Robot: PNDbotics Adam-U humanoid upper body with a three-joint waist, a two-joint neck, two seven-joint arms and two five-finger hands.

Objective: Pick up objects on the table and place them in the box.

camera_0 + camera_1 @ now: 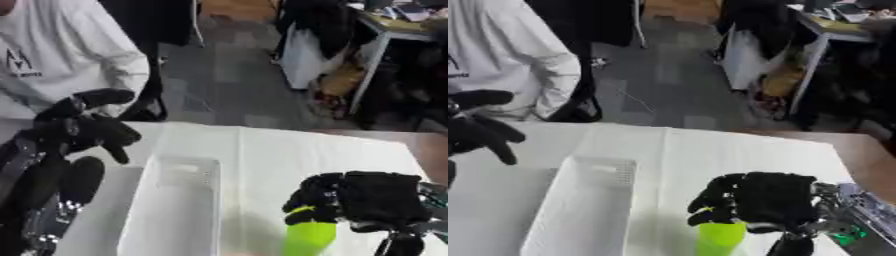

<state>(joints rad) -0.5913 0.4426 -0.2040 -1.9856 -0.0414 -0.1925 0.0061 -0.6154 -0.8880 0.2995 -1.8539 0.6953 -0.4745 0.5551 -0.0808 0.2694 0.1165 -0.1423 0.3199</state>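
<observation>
Starting at my left, the left hand (pixel 87 131) is up above the table's near-left corner, fingers spread and relaxed, holding nothing, parked well clear of the work. Moving in, there's the box (pixel 179 210), one translucent white open-topped bin sitting on the white table (pixel 289 145), long side running away from me; I can't see anything inside it from here, though the walls blur what lies at the bottom. Further right, here's the action: my right hand (pixel 754 200) has its fingers open at the top of a bright lime-green object (pixel 719 239), which stands upright just to the right of the box, its lower end cut off by the bottom of both views. It reads as a plain cylinder, a cup or a tube perhaps, and I judge it light and probably rigid plastic with a smooth, slightly slippery skin, so wrapping it high on the body with fingers one side and thumb opposite looks the sensible hold; squeezing a hollow cup too near its rim could let it flex or pop out. Count, then: one box, one green object, and I see no other loose objects on the cloth in either view. The table's right edge shows bare brown surface beyond the white cover.
</observation>
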